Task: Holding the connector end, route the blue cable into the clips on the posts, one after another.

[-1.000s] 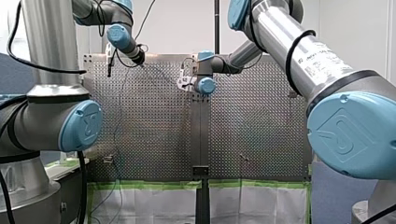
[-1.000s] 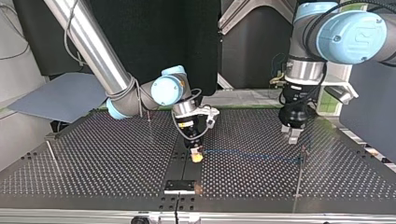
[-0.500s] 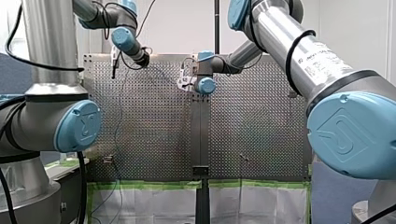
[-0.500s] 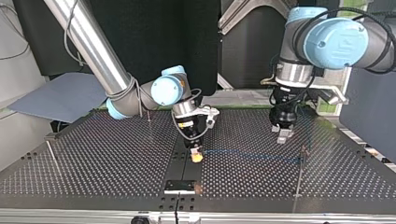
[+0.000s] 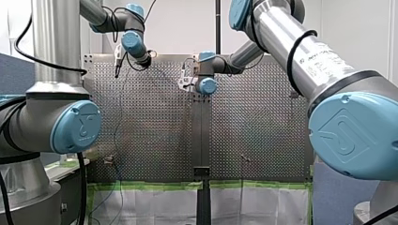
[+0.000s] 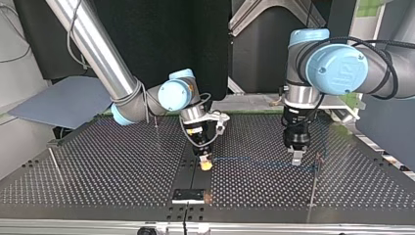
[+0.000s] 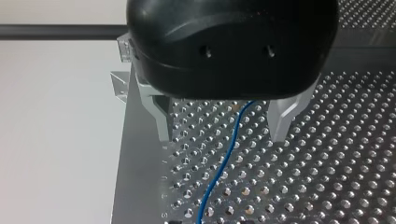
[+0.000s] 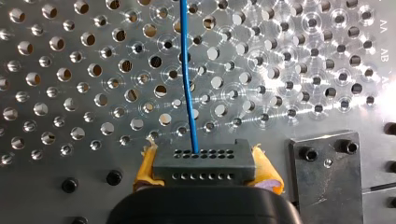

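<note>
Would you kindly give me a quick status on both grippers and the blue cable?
Right gripper shut on connector. Left gripper open over blue cable, not gripping it. Nothing seen in the way.

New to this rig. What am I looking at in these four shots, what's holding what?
Two robot arms work over a perforated metal table. The front view looks from behind the arms; the top view faces them from across the table, so sides swap. The other two are cameras on each wrist. My right tool, with yellow pads, is shut on a dark connector; a blue cable runs out of it along the table. My left tool is open, its fingers either side of that cable. A thin post stands near where the cable ends in the top view.
</note>
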{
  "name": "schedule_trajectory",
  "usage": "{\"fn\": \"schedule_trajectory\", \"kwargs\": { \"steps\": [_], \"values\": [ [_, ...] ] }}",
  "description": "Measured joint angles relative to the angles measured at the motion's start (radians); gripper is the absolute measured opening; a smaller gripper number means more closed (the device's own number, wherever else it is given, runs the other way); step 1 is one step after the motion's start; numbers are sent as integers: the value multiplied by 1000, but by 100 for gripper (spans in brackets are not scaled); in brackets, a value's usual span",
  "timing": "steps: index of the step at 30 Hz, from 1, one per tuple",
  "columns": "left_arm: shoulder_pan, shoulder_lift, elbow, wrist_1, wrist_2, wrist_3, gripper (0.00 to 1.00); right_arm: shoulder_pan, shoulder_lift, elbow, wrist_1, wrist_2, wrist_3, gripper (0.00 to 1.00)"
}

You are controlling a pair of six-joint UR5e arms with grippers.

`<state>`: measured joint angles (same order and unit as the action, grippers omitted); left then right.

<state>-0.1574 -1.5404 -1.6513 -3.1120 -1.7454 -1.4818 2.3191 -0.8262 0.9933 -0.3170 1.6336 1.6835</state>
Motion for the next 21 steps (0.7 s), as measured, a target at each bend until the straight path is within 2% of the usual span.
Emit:
{"fn": "schedule_trajectory", "kwargs": {
  "steps": [8, 15, 21],
  "values": [
    [-4, -42, 2, 5, -27, 28, 100, 0, 0, 0, 2, 0, -2, 0],
    [-11, -67, 2, 55, -60, 44, 100, 0, 0, 0, 1, 0, -1, 0],
    [-21, -67, 2, 93, -61, 47, 100, 0, 0, 0, -1, 0, 1, 0]
  ]
}}
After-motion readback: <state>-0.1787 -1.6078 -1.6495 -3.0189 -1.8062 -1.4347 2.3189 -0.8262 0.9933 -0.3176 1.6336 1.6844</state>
